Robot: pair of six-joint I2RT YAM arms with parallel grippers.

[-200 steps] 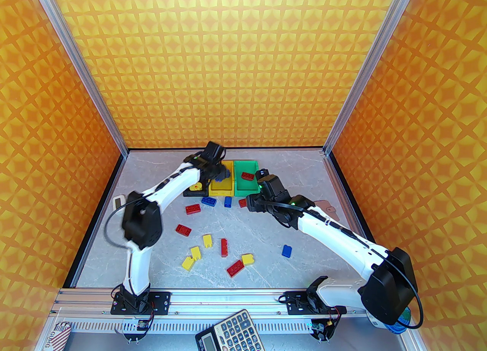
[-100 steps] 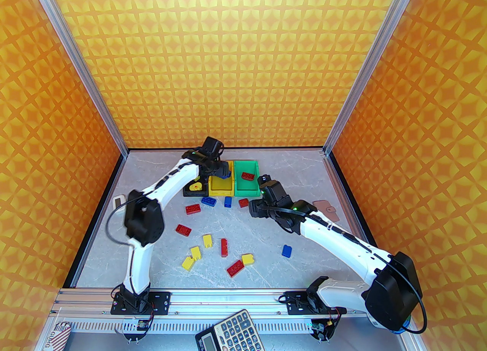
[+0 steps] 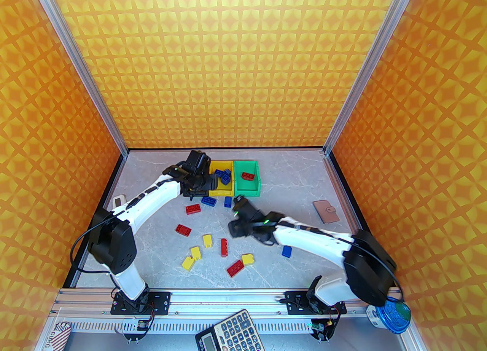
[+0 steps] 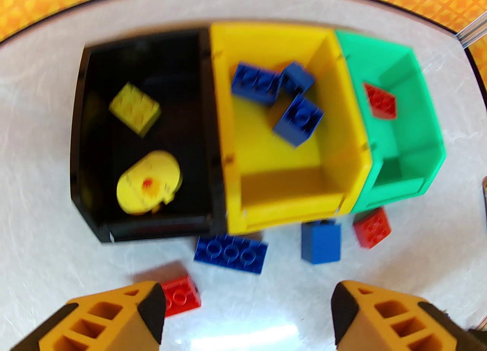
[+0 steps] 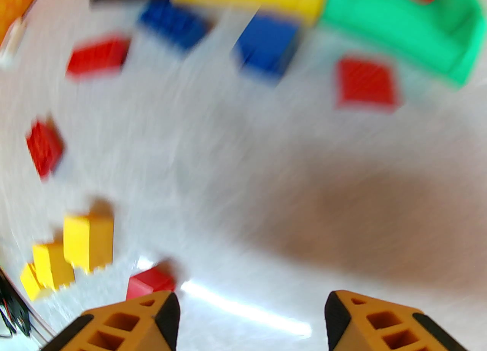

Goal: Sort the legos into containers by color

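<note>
Left wrist: I am seeing my left gripper (image 4: 247, 311) gaping empty at bottom frame, loose legos (image 4: 229, 253) lying just beyond, then black bin (image 4: 152, 227), yellow bin (image 4: 289, 205), green bin (image 4: 403, 185) across the centre. My right gripper (image 5: 251, 315) is likewise hanging open, holding nothing.

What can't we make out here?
Right wrist view: motion blur; studs on the red brick beside the green bin unreadable.
Top view: blue-lidded cup partly behind the right arm.
Top view: calculator cut by bottom edge.
Top view: white object by left wall too small to identify.
</note>
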